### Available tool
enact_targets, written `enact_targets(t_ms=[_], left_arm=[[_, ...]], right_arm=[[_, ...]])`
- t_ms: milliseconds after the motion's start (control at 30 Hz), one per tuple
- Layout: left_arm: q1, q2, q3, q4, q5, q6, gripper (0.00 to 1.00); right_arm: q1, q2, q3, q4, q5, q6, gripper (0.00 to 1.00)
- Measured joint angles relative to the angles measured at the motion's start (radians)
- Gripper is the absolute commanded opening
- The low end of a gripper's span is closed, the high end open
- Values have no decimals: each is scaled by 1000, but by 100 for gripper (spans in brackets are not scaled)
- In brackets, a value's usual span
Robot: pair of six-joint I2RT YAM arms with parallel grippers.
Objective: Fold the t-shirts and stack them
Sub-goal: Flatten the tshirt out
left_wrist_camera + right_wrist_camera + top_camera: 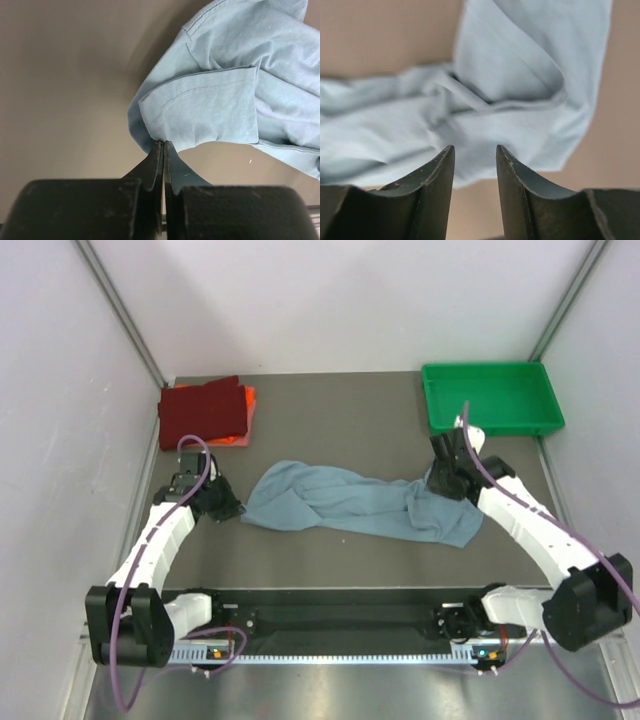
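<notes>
grey-blue t-shirt (350, 502): crumpled strip, near-left of green tray (510, 395) | left gripper (163, 146): clamped on hem edge | right gripper (475, 160): narrow gap, empty, over tray-side end | soft, light, limp; best gripped at hems/corners

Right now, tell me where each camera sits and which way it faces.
Top external: above, behind the bases, facing down on the table; left arm and right arm show.
Left wrist: along the left gripper, shut on an edge of the grey-blue t-shirt.
Right wrist: past the open right gripper, down onto that shirt.
Shared: all three see the t-shirt.
</notes>
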Motion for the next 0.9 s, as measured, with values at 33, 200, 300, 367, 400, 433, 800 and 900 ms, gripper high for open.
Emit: enact_targets(t_ms=[33,200,300,367,400,433,800,900], left_arm=[[0,3,1,2,0,0,0],[0,6,1,2,-1,8,0],[0,6,1,3,-1,16,0],[0,6,1,5,0,19,0],[0,6,1,7,0,19,0],[0,6,1,9,0,19,0],[0,6,1,13,1,30,0],[0,6,1,16,2,35,0]], right_arm=[[0,22,37,5,5,11,39],[0,153,114,21,4,52,40],[10,228,128,0,0,78,39],[24,266,142,-13,2,85,38],[34,275,145,-14,5,85,38],[52,284,151,-15,10,84,37],[176,299,153,16,62,45,35],[182,335,152,15,87,43,34]])
